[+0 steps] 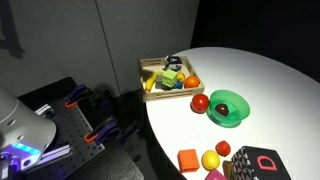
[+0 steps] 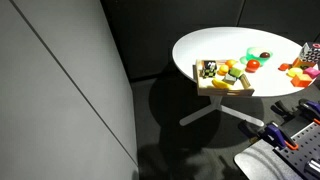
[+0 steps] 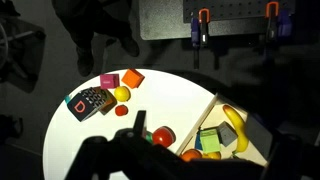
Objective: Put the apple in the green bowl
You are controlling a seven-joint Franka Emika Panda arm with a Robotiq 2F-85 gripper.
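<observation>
The apple is small, glossy and red. It lies on the white round table between the wooden tray and the green bowl. It also shows in the other exterior view and in the wrist view. A dark maroon lump sits inside the bowl. In the wrist view only a green sliver of the bowl shows behind a dark finger. My gripper is a dark silhouette high above the table's near side, with its jaws apart and empty. It does not show in either exterior view.
The tray holds a banana, an orange fruit and coloured blocks. At the table's near end lie an orange block, a yellow ball, a small red piece and a black box with a red letter. Clamps hold the robot's mounting plate.
</observation>
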